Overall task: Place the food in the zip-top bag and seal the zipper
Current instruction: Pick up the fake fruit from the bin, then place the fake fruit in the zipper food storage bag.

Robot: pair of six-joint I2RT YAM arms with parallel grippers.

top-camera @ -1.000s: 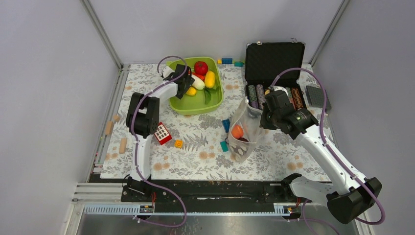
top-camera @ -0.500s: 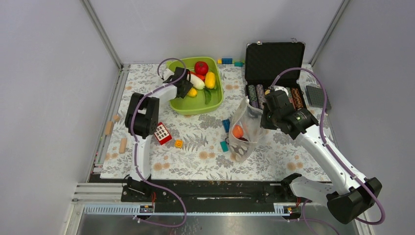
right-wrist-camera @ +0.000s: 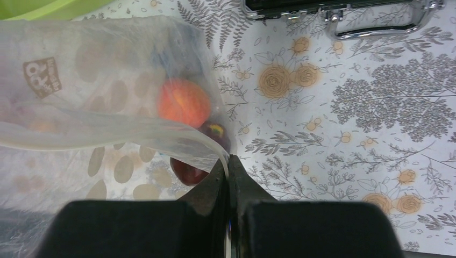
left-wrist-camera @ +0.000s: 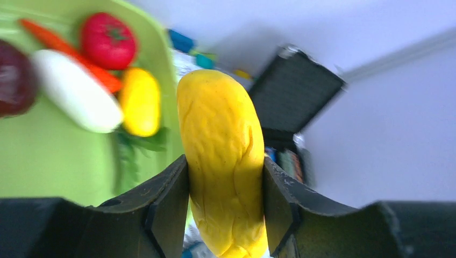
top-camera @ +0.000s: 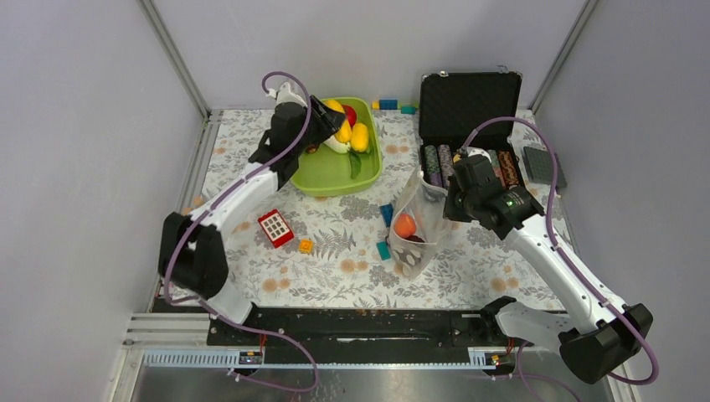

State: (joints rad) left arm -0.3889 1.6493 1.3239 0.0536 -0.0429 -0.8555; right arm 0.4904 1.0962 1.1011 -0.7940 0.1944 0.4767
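My left gripper [top-camera: 328,117] is shut on a yellow toy vegetable [left-wrist-camera: 223,156] and holds it lifted above the lime-green tray [top-camera: 335,172]; the piece shows at the fingertips in the top view [top-camera: 334,106]. In the tray lie a red tomato [left-wrist-camera: 107,40], a white piece [left-wrist-camera: 75,98], an orange-red carrot [left-wrist-camera: 64,45], a second yellow piece [left-wrist-camera: 140,102] and a dark maroon piece [left-wrist-camera: 13,78]. My right gripper [right-wrist-camera: 229,161] is shut on the mouth edge of the clear zip-top bag [top-camera: 416,222], holding it up. Inside are a peach [right-wrist-camera: 184,102] and a dark maroon piece [right-wrist-camera: 188,171].
An open black case [top-camera: 469,105] with poker chips [top-camera: 439,161] stands behind the bag. Building blocks lie on the floral mat: a red one [top-camera: 275,227], an orange one [top-camera: 306,245], blue ones [top-camera: 386,213]. A grey block [top-camera: 542,165] lies at far right.
My left arm has risen out of the tray with the yellow piece in its jaws and swung up and back. The right gripper and bag have held still.
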